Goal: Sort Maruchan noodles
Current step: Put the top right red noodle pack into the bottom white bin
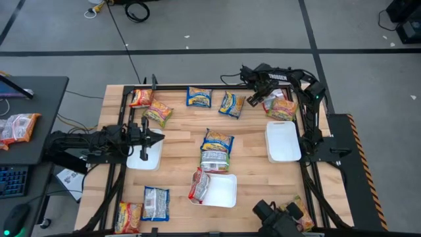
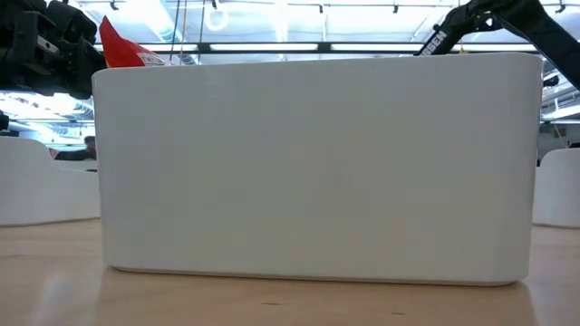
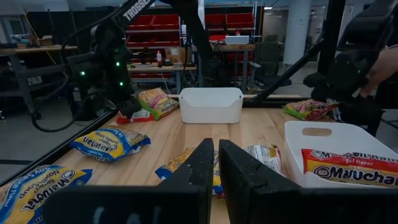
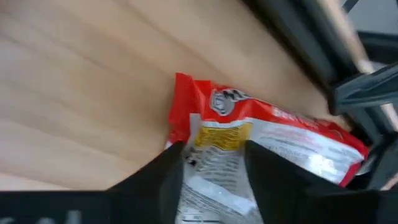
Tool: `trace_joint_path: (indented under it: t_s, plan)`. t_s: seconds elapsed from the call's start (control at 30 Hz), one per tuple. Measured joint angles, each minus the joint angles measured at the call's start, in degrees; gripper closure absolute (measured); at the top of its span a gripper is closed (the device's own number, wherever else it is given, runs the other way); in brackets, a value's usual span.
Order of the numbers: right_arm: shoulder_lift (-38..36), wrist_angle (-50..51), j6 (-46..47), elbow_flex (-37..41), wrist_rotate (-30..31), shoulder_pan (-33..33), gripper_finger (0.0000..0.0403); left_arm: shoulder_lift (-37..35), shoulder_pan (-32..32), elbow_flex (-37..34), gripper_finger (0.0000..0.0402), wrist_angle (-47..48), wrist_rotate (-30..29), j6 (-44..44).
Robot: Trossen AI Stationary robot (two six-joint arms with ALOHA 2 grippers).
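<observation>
Maruchan packets lie scattered on the wooden table (image 1: 250,135): blue-and-yellow ones (image 1: 198,97) (image 1: 231,104) (image 1: 217,140), a red-and-silver one (image 1: 214,159), and yellow-green ones (image 1: 158,114) (image 1: 283,108). Another red packet (image 1: 199,186) leans in the near white tray (image 1: 223,194). My right gripper (image 1: 253,100) is at the far right of the table, closing on a red-and-silver packet (image 4: 261,134). My left gripper (image 1: 158,139) hovers over the left tray (image 1: 146,160); it is shut and holds nothing (image 3: 216,158). My right gripper is closing to pinch the red-and-silver packet between its two fingers, across the packet's width just behind its red end (image 4: 217,134). The red end (image 4: 186,93) sticks out past the fingertips. Whether the packet is clear of the table I cannot tell.
A third white tray (image 1: 283,141) sits at the right. More packets lie at the far left corner (image 1: 140,97) and near left corner (image 1: 156,203) (image 1: 128,216). A black frame rail (image 1: 197,86) runs along the far edge. In the low view, the near tray's wall (image 2: 317,163) blocks most of the table.
</observation>
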State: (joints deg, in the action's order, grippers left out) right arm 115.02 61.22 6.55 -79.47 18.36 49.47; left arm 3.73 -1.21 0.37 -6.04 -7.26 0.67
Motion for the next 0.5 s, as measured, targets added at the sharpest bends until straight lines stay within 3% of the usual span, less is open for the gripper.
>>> trace_joint_path:
  t_s: [0.23, 0.5]
  plan:
    - [-0.2, -3.6, -2.4, 1.4, -0.4, -0.7, 0.0390, 0.0, 0.0, 0.0, 0.0370, 0.0, 0.0, 0.0]
    - [-9.0, -3.8, -5.1, 0.0, -4.2, -8.3, 0.0397, 0.0, 0.0, 0.0, 0.0370, 0.0, 0.0, 0.0]
